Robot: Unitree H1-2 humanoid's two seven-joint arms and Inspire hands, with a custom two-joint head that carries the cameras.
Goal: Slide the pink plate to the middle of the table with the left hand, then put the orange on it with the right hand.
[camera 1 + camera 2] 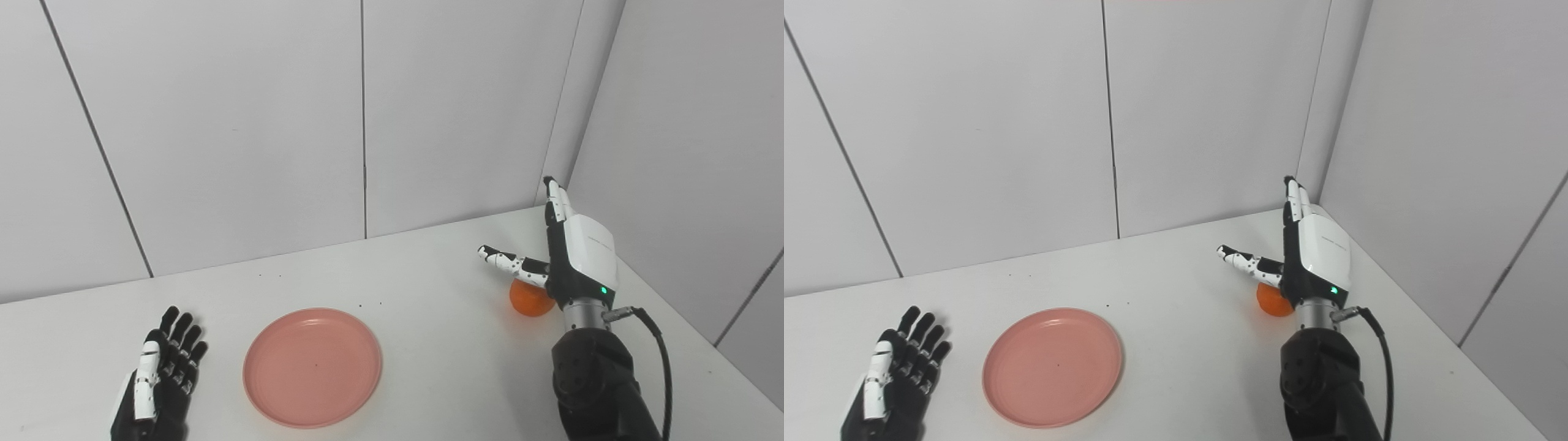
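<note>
Left eye view: looks from above the near table (429,275) edge, down and forward toward the wall corner; the pink plate (312,366) lies left of picture centre.
Right eye view: same height and facing, set a little rightward; the pink plate (1052,366) sits further left.
Nearness: moderate, the table fills the lower half.
Shared: plate, both hands beside it, back walls, nearly the whole tabletop.

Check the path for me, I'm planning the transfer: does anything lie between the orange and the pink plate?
Nothing visible does. The orange sits under the open right hand, and only bare white table stretches from it to the pink plate. The left hand lies open on the plate's other side, off that path.
</note>
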